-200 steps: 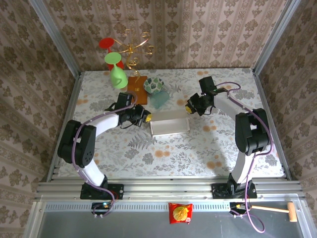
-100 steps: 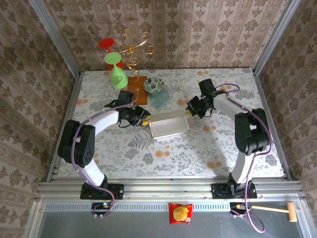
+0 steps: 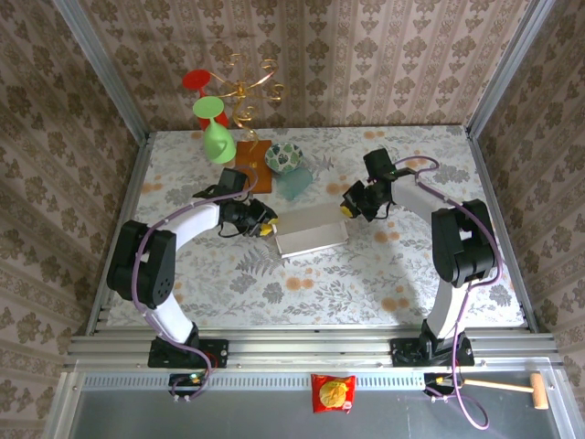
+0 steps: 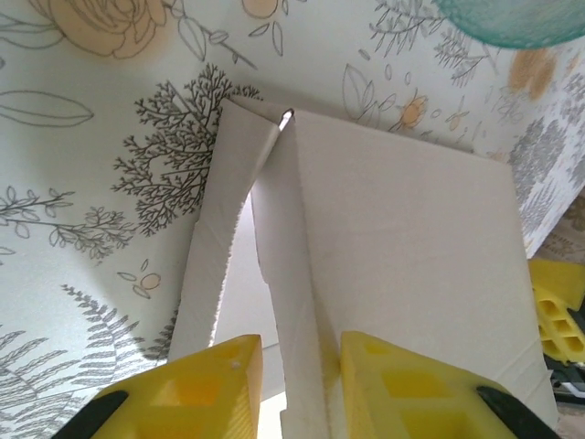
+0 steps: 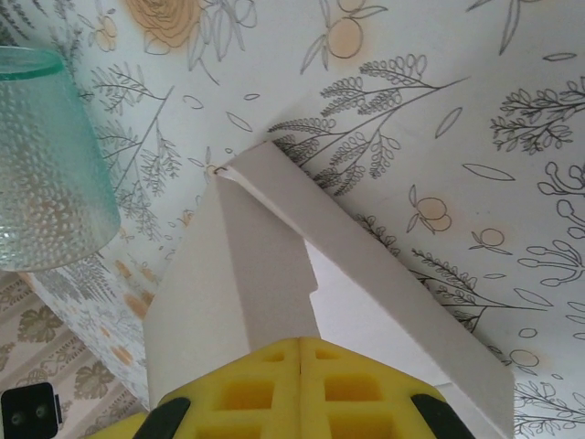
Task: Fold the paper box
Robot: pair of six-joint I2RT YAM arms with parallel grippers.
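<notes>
Paper box (image 3: 311, 230) lies near the middle of the desk (image 3: 366, 274), a floral-patterned top that spans the walled cell. The left arm (image 3: 174, 238) and the right arm (image 3: 457, 238) both reach inward from the near edge and meet the box at its two short ends. The paper box is a pale shallow piece with its side walls partly raised, and its long side runs across the desk at a slight slant.

At the far left a gold wire stand (image 3: 247, 91) rises, with a red glass (image 3: 196, 80) and a green glass (image 3: 217, 137) beside it. Just in front of them lies a brown wooden board (image 3: 256, 165), and a patterned bowl (image 3: 283, 157) sits next to the board. A teal cup (image 3: 294, 186) stands just beyond the box's far edge, apart from it.

The left gripper (image 3: 265, 226) is at the box's left end. In the left wrist view the left gripper (image 4: 302, 343) has its jaws parted, and a raised wall of the box (image 4: 402, 238) passes between them with a gap on one side. The right gripper (image 3: 348, 208) is at the right end. In the right wrist view the right gripper (image 5: 300, 346) has its yellow pads pressed together at the box (image 5: 238, 274), with the teal cup (image 5: 46, 165) off to the side.

On the ledge in front of the arm bases lie a red snack packet (image 3: 333, 393) and a wooden mallet (image 3: 512, 388).
</notes>
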